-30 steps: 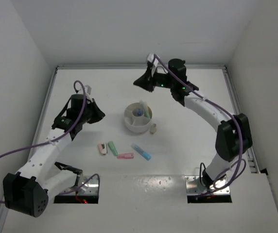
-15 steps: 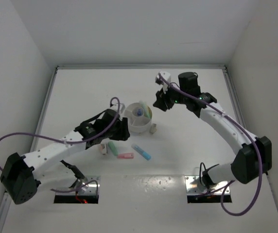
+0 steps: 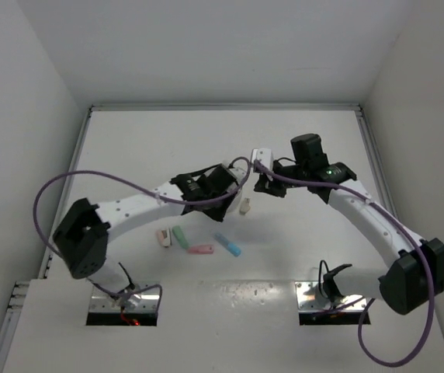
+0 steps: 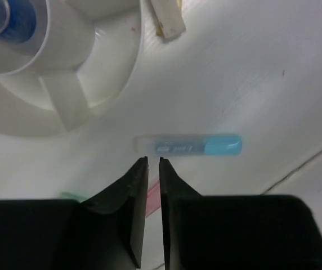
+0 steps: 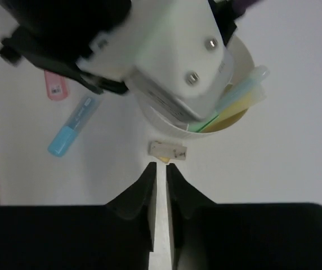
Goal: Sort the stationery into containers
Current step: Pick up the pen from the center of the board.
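Left gripper [image 4: 153, 161], jaws nearly together and empty, sits just short of the white-blue marker [image 4: 189, 146], which lies flat just outside the tub [image 4: 128, 67]. Its long axis runs along the jaws' closing line, blue end right in the wrist view, so it probably needs a quarter wrist turn. Right gripper [image 5: 160, 166], likewise near-closed and empty, is nearer the beige piece [image 5: 168, 150], which lies crosswise ahead of it.

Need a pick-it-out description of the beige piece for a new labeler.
Find the round white tub at the centre of the top view, partly under the left arm. The beige piece lies on the table just off its near-right rim. It's the only beige one and sits alone; the other loose pieces form a row lower in that view.
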`<act>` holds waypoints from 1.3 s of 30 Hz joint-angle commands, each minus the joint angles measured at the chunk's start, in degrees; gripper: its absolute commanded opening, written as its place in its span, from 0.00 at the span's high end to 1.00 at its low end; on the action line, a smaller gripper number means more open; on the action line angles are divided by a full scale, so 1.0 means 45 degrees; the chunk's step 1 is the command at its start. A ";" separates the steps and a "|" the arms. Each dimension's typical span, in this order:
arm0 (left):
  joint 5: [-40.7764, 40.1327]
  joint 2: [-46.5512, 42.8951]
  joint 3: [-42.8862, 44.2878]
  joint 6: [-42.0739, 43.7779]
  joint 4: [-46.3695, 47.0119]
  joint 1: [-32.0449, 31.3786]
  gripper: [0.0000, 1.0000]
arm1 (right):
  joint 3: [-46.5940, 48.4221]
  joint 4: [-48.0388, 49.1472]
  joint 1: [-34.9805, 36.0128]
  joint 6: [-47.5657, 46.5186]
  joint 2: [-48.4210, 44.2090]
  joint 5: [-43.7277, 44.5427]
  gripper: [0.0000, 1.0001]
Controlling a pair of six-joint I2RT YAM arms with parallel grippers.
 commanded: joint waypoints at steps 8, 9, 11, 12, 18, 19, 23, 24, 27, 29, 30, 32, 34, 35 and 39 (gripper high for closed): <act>-0.2606 -0.2633 -0.2540 -1.0066 0.3429 -0.1468 0.51 | -0.0378 0.2237 0.0002 0.2237 -0.0801 0.1334 0.73; -0.3077 -0.3082 -0.2676 -1.0204 0.3429 -0.1642 0.51 | -0.0534 0.2781 0.0002 0.2395 -0.1132 0.1490 0.67; -0.4382 -0.4348 -0.2560 -1.0206 0.3041 -0.1799 0.50 | -0.0653 0.2904 0.0002 0.2513 -0.1251 0.1880 0.43; -0.4623 -0.4704 -0.2367 -1.0206 0.2923 -0.1916 0.50 | -0.0653 0.2749 0.0002 0.2649 -0.1252 0.1998 0.42; -0.7690 -0.6854 -0.1622 -0.9835 0.0287 -0.1122 0.11 | -0.0670 0.0016 0.0295 0.1403 0.0445 0.0262 0.46; -0.7692 -0.7456 -0.1835 -1.0009 0.0285 -0.0943 0.10 | -0.0673 0.0013 0.0295 0.1401 0.0582 0.0261 0.46; -0.7692 -0.8302 -0.3026 -1.0653 0.0285 -0.0472 0.13 | -0.0790 0.0052 0.0295 0.1616 0.0584 0.0650 0.42; -0.7576 -0.8456 -0.3145 -1.0771 0.0285 -0.0356 0.16 | -0.0674 -0.0103 0.0604 0.1616 0.0584 0.0825 0.40; -0.7748 -0.8710 -0.3341 -1.0889 0.0285 -0.0218 0.41 | -0.0673 -0.0980 0.1442 0.1500 0.1537 0.0671 0.35; -0.7924 -0.8867 -0.3517 -1.1005 0.0285 0.0015 0.59 | -0.0885 -0.1255 0.1855 0.1498 0.2453 0.0826 0.33; -0.7926 -0.8868 -0.3633 -1.1007 0.0285 0.0016 0.59 | -0.1004 -0.1256 0.2031 0.1498 0.2710 0.1001 0.31; -0.7926 -0.9005 -0.3790 -1.1007 0.0285 0.0133 0.55 | -0.1238 -0.1140 0.2695 0.1498 0.3256 0.1314 0.30; -0.7752 -0.9005 -0.4238 -1.1123 0.0518 0.0133 0.42 | -0.1356 -0.1139 0.3298 0.1498 0.3609 0.1451 0.29; -0.7557 -0.8889 -0.4375 -1.1124 0.0519 0.0133 0.35 | -0.1182 -0.1023 0.3476 0.1750 0.3804 0.1452 0.29; -0.7399 -0.8888 -0.5039 -1.1513 0.0792 0.0133 0.33 | -0.0537 -0.0223 0.4082 0.3155 0.4975 0.1879 0.25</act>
